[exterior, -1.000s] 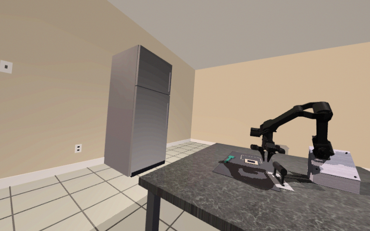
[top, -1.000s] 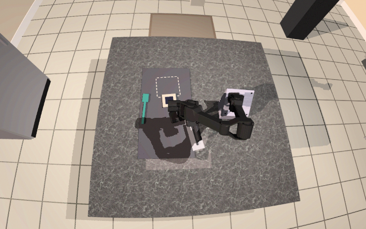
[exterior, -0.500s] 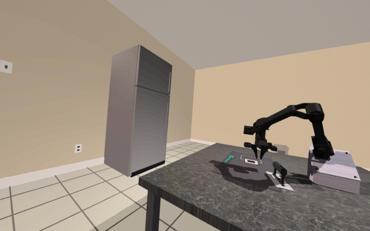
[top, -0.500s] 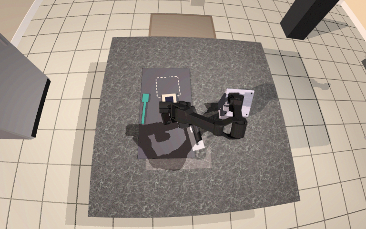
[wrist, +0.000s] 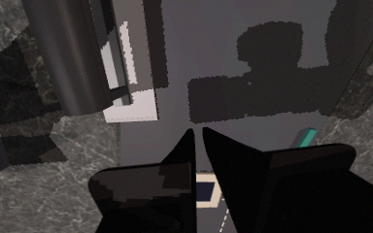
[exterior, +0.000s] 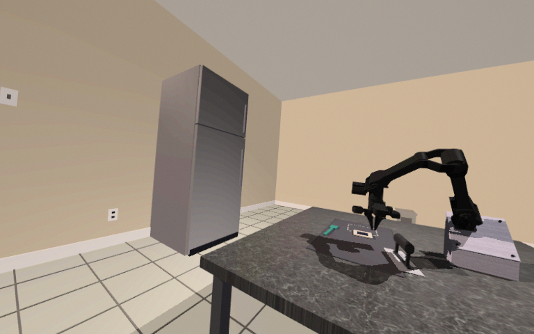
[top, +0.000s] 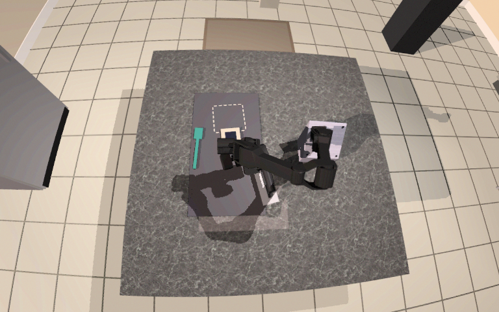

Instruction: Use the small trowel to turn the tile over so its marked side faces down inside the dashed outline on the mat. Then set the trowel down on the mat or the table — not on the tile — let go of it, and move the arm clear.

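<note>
The cream tile (top: 230, 134) (exterior: 362, 233) (wrist: 206, 191) lies on the grey mat (top: 202, 106) (exterior: 387, 241) with its dark blue marked side up, overlapping the lower edge of the dashed outline (top: 228, 104). A teal spatula lies flat along the mat's left edge. A black-handled trowel with a white blade (top: 268, 184) (exterior: 403, 245) (wrist: 73, 58) lies at the mat's right edge. My gripper (top: 237, 149) (exterior: 374, 227) (wrist: 197, 132) points down just beside the tile, a little above the mat. It is shut with nothing between the fingers.
The arm's grey base block (top: 331, 140) (exterior: 480, 248) stands to the right of the mat. A fridge (exterior: 200, 157) (top: 25, 129) stands off the table to the left. A black beam (top: 416, 21) is at the far right corner.
</note>
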Robot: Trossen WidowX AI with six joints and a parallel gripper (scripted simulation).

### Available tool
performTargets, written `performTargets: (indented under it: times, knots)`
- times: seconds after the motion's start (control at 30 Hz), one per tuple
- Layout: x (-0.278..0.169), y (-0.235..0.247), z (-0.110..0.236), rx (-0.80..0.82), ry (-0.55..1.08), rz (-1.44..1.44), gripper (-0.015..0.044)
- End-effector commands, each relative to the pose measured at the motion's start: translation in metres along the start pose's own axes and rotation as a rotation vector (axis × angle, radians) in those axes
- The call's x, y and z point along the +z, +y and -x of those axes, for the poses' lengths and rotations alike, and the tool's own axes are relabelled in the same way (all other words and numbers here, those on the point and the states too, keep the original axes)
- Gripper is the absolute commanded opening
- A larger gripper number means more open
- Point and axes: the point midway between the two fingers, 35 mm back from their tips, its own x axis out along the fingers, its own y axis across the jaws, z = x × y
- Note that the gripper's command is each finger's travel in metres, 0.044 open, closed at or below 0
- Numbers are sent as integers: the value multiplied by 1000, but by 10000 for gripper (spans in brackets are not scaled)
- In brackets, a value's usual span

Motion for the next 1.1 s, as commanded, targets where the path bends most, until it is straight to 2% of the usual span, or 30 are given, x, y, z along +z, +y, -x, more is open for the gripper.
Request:
performTargets:
  times: [0.0,0.43,0.57,1.07]
  knots:
    - [0,0,0,0,0,0,0]
    - [0,0,0,0,0,0,0]
    - [0,0,0,0,0,0,100]
    - [0,0,0,0,0,-1,100]
